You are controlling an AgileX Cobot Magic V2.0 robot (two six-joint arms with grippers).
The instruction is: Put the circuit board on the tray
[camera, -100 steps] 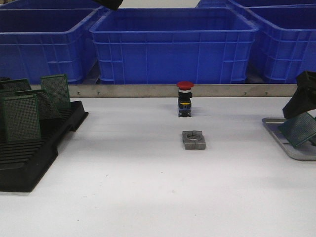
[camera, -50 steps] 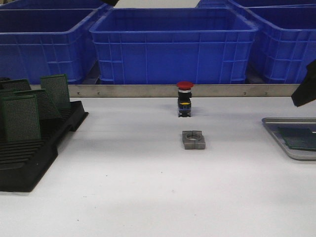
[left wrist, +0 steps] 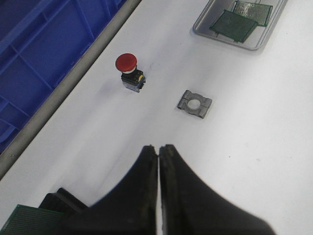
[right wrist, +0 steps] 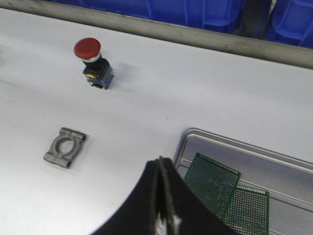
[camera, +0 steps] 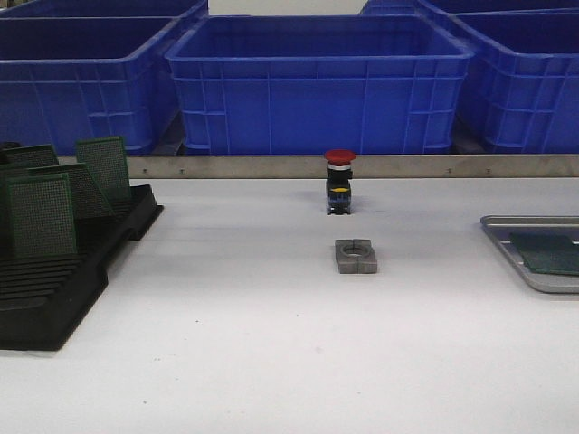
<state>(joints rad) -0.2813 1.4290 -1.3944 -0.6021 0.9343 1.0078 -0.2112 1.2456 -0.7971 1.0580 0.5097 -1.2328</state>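
The silver tray (camera: 529, 219) lies at the table's right edge with a green circuit board (camera: 548, 254) flat in it. The right wrist view shows two boards in the tray (right wrist: 274, 166), one (right wrist: 213, 183) overlapping the other (right wrist: 250, 210). My right gripper (right wrist: 160, 161) is shut and empty, above the table just beside the tray's near corner. My left gripper (left wrist: 159, 147) is shut and empty, high over the table near the black rack (camera: 63, 271). The tray (left wrist: 215, 12) and both boards (left wrist: 234, 25) show far off in the left wrist view. Neither gripper shows in the front view.
The black slotted rack holds several upright green boards (camera: 41, 215) at the left. A red push button (camera: 339, 181) and a grey metal clamp block (camera: 355, 256) stand mid-table. Big blue bins (camera: 317, 81) sit behind a metal rail (camera: 271, 166).
My right gripper held a board over the tray, let it go so it lies flat in the tray, then rose out of the front view.
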